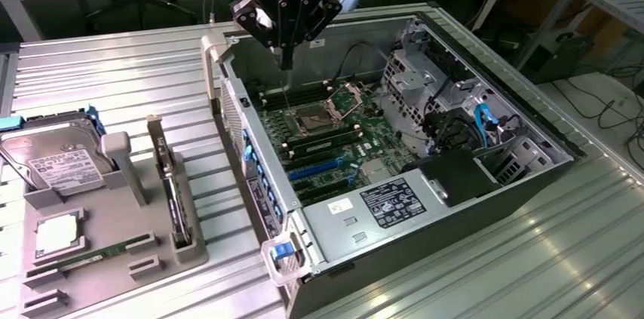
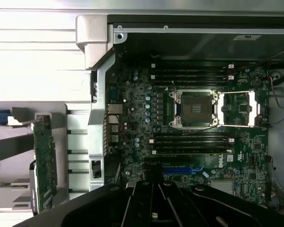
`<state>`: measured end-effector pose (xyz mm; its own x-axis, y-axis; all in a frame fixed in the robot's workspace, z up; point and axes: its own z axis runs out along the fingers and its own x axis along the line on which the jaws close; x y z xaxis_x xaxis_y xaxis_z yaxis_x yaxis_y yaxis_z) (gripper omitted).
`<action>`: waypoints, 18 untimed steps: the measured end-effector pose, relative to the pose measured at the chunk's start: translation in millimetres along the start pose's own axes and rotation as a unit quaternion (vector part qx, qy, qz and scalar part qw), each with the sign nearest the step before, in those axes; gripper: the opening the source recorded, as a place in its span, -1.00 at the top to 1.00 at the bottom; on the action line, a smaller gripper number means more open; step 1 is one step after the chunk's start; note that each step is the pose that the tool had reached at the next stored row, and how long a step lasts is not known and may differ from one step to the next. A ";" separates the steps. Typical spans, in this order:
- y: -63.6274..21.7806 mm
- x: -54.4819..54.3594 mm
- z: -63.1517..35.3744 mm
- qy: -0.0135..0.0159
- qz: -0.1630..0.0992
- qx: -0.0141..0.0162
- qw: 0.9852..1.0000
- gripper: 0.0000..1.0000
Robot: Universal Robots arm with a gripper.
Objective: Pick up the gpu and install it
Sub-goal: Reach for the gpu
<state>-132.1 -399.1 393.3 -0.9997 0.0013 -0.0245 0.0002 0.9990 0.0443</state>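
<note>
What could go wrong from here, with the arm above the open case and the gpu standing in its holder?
1. The shut gripper hangs above the motherboard, whose CPU socket lies open; coming down here could strike exposed parts.
2. The gpu stands on edge in the grey holder, near the hard drive; an off-centre grasp might tip it or bump that drive.

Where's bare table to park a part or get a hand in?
Bare: ribbed table behind the parts tray, and the wide stretch at the exterior view's right of the computer case. Crowded: the strip between tray and case, and the case interior under the end effector.
</note>
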 end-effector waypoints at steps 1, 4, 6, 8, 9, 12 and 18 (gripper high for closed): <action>-0.2 2.9 0.0 0.000 0.000 0.000 1.000 0.79; -0.5 11.0 -0.3 0.000 0.000 0.000 1.000 0.79; -0.6 11.6 -0.3 0.000 0.000 0.000 1.000 0.79; -0.6 12.2 -0.3 0.000 0.000 0.000 1.000 0.79; -0.6 12.5 -0.3 0.000 0.000 0.000 1.000 0.79; -0.6 13.3 -0.4 0.000 0.000 0.000 1.000 0.79; -0.7 14.9 -0.4 0.000 0.000 0.000 1.000 0.79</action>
<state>-147.1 -399.8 393.3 -0.9997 0.0012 -0.0244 0.0002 0.9990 0.0444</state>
